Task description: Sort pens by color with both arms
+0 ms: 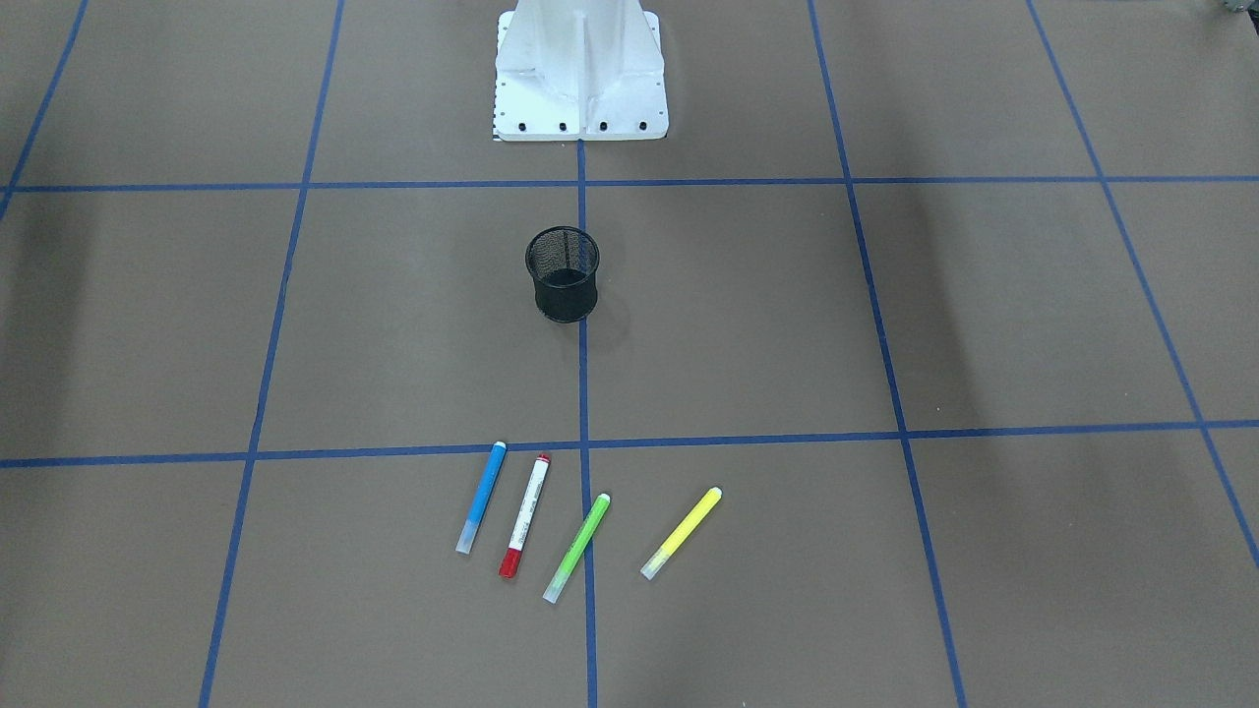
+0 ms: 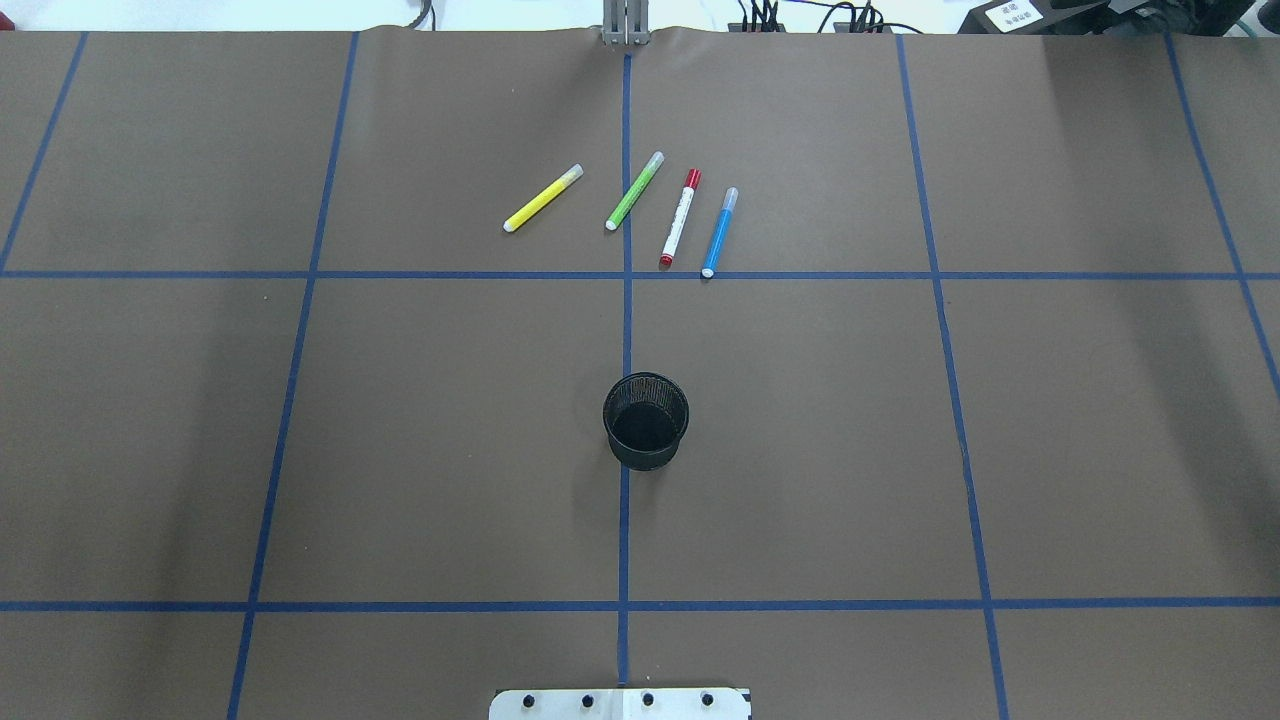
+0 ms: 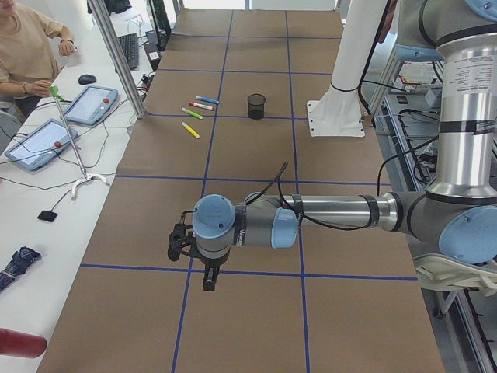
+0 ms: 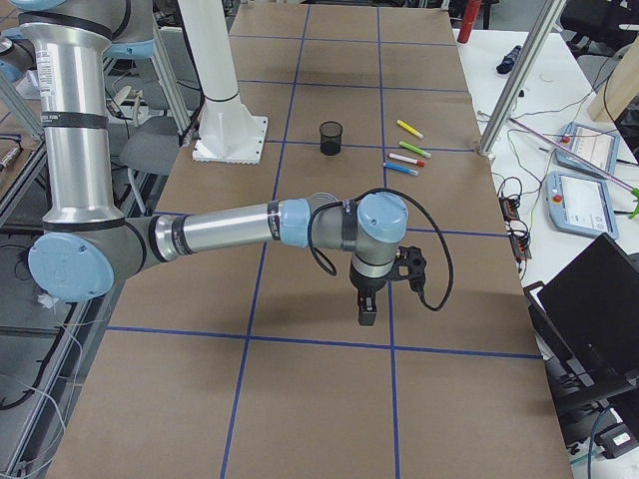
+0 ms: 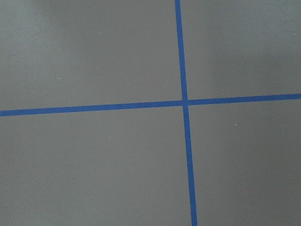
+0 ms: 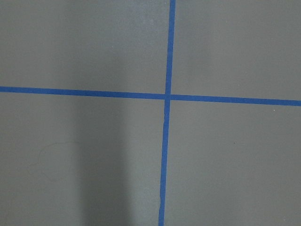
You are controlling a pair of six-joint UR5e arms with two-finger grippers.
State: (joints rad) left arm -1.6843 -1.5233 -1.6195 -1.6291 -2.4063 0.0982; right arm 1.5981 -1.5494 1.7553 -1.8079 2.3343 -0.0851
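Brown paper covers the bench (image 2: 150,450), ruled into big squares by blue tape lines (image 2: 300,330). Four pens lie flat in a loose, slanted row on the side away from the robot, none touching another: a yellow pen (image 2: 543,198), a green pen (image 2: 635,190) lying across the centre tape line, a white pen with red ends (image 2: 680,217), and a blue pen (image 2: 720,232) whose nearer tip reaches the cross line. A black mesh cup (image 2: 646,422) stands upright on the centre line, between the pens and the white base mount (image 1: 580,69).

Both arms are well apart from the pens. The left arm (image 3: 334,211) stretches out low over its end of the bench, and the left gripper (image 3: 208,281) points down above a tape crossing. The right arm (image 4: 240,225) does the same at the opposite end with the right gripper (image 4: 365,314). From where they show, I cannot tell whether either gripper's fingers are apart or together. A person (image 3: 23,47) sits at a side desk.
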